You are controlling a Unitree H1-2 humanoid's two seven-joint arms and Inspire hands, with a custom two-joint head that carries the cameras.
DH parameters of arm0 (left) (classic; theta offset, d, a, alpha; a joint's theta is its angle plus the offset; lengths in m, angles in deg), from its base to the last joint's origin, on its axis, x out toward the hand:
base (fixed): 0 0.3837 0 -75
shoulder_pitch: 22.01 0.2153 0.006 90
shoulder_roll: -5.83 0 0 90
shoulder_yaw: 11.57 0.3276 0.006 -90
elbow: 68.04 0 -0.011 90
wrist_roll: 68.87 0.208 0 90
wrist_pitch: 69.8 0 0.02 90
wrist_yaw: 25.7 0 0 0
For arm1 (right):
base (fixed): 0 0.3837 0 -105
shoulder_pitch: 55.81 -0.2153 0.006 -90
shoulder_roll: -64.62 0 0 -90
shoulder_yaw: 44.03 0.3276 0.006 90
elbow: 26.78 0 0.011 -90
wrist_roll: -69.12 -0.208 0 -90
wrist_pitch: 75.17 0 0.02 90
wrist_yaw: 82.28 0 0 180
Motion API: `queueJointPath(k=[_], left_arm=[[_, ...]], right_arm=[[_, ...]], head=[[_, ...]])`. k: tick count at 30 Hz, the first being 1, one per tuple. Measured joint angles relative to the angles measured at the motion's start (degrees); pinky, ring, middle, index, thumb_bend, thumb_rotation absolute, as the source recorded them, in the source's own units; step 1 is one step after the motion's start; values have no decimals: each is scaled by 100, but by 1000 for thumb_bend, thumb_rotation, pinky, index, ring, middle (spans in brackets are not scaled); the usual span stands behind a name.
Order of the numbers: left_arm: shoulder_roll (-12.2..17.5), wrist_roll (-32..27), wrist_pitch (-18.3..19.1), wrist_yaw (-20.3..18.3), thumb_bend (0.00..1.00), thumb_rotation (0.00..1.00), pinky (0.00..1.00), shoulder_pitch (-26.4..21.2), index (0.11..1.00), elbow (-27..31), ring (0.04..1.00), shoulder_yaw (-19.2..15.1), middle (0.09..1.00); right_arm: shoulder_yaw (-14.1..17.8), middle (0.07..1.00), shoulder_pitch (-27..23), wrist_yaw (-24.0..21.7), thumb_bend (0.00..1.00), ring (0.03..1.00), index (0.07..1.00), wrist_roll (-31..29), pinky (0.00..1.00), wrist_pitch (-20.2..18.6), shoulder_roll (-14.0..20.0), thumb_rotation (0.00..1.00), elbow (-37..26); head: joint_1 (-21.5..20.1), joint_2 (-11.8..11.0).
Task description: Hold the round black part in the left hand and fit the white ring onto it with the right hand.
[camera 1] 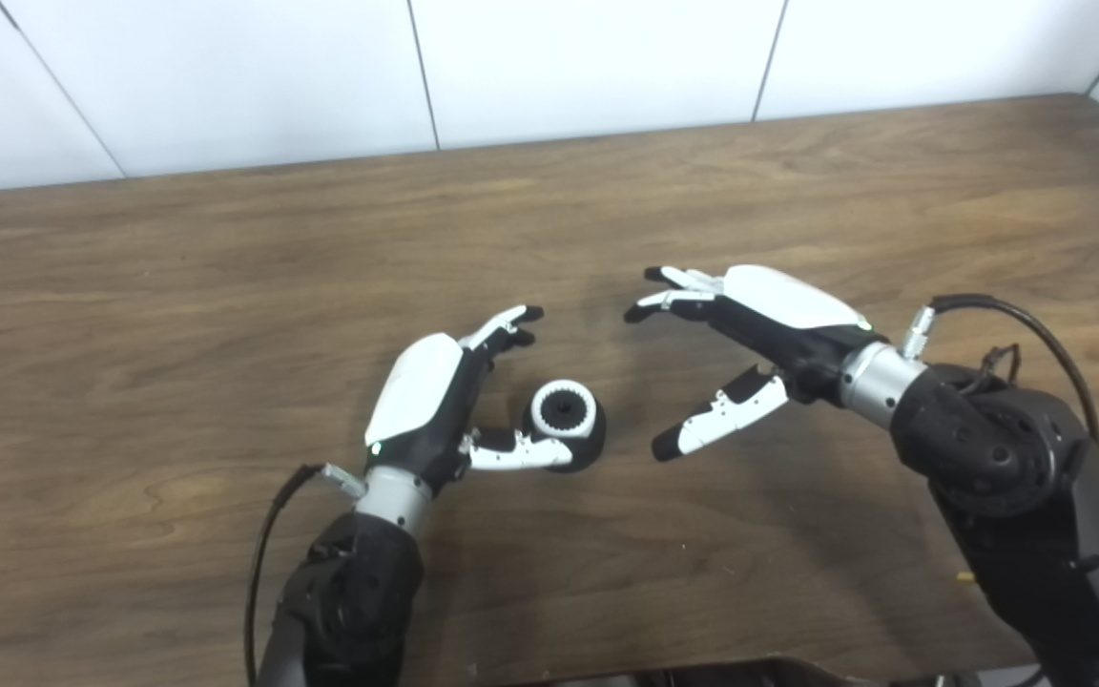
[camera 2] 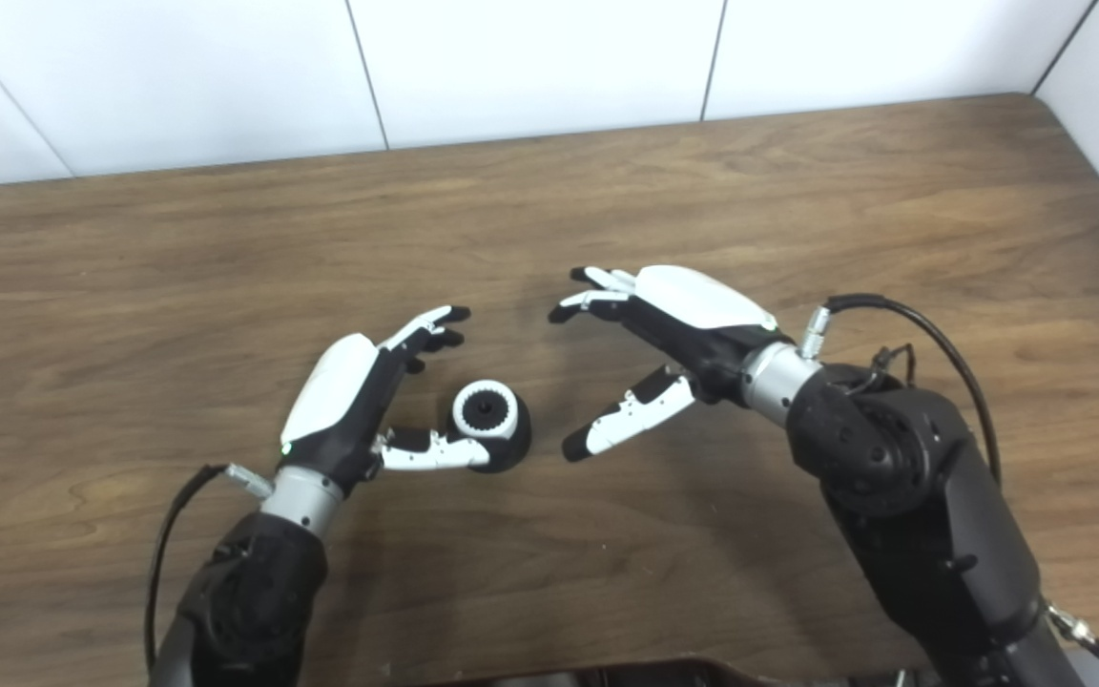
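Observation:
The round black part (camera 1: pixel 586 437) rests on the wooden table (camera 1: pixel 177 286) with the white ring (camera 1: pixel 564 408) seated on its top. My left hand (camera 1: pixel 445 396) is open beside it on the left: its thumb lies against the part's near side and its fingers spread above and behind, clear of it. To the right, my right hand (camera 1: pixel 731 339) is also open and holds nothing. Its fingers are raised and its thumb points down toward the table. A gap separates it from the part.
White wall panels (camera 1: pixel 588 57) run along the table's far edge. A dark edge (camera 1: pixel 702 673) shows at the bottom of the picture, near the table's front.

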Motion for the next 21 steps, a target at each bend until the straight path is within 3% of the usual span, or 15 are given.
queueJointPath(k=[4, 8, 14, 18, 21], left_arm=[[193, -305, 295, -290, 942, 335, 714, -29, 923, 256, 847, -53, 855], [528, -636, 596, -671, 993, 338, 785, -81, 955, 541, 896, -76, 896], [956, -1219, 819, -1064, 999, 362, 843, -84, 959, 837, 932, -246, 923], [1054, -1528, 841, -1024, 924, 354, 867, -59, 928, 849, 911, -451, 900], [774, -1896, 857, -615, 778, 380, 888, 155, 892, 848, 889, -932, 873]], right_arm=[[17, 994, 0, 6, 874, 1000, 870, -28, 1000, -2, 0, 712, 44], [69, 989, 10, 73, 805, 1000, 873, -126, 1000, -2, 0, 847, 57], [131, 976, 33, 173, 752, 1000, 873, -223, 1000, -46, 2, 904, 93], [169, 966, 54, 241, 732, 1000, 868, -274, 1000, -51, 4, 894, 207], [352, 959, 169, 440, 680, 975, 876, -453, 920, -97, -40, 893, 255]], head=[[53, -17], [70, -18], [88, -26], [114, -35], [158, -53]])
